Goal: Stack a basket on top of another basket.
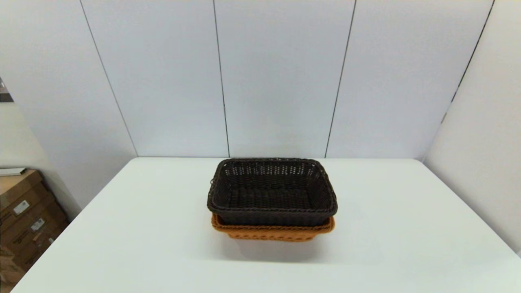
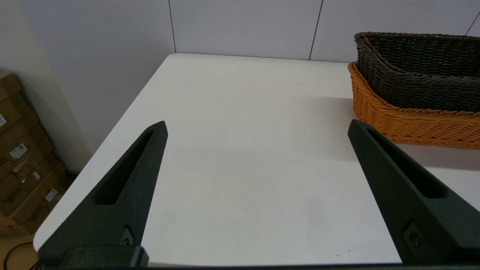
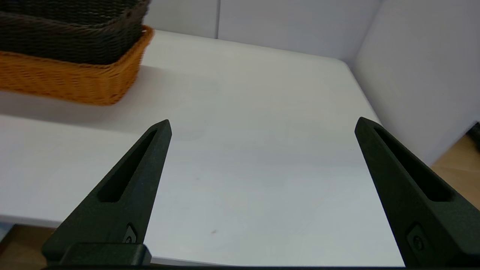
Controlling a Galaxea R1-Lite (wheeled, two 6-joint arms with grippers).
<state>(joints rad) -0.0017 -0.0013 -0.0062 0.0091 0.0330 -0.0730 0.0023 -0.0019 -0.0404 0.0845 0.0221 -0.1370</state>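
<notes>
The dark brown basket [image 1: 272, 191] sits nested inside the orange-tan basket [image 1: 272, 232] at the middle of the white table [image 1: 122, 228]; only the tan one's rim and front wall show under it. The left wrist view has the dark basket [image 2: 420, 71] resting in the tan basket [image 2: 408, 120], off to one side and apart from my left gripper [image 2: 257, 127], which is open and holds nothing. My right gripper [image 3: 262, 125] is open too, over the table's near edge, with the dark basket [image 3: 71, 33] and tan basket [image 3: 67, 78] farther off. Neither arm shows in the head view.
Cardboard boxes [image 1: 24, 219] stand on the floor left of the table. Grey wall panels [image 1: 276, 77] close off the back and the right side. The table's left edge [image 2: 93, 150] and right edge [image 3: 375, 112] lie close to the grippers.
</notes>
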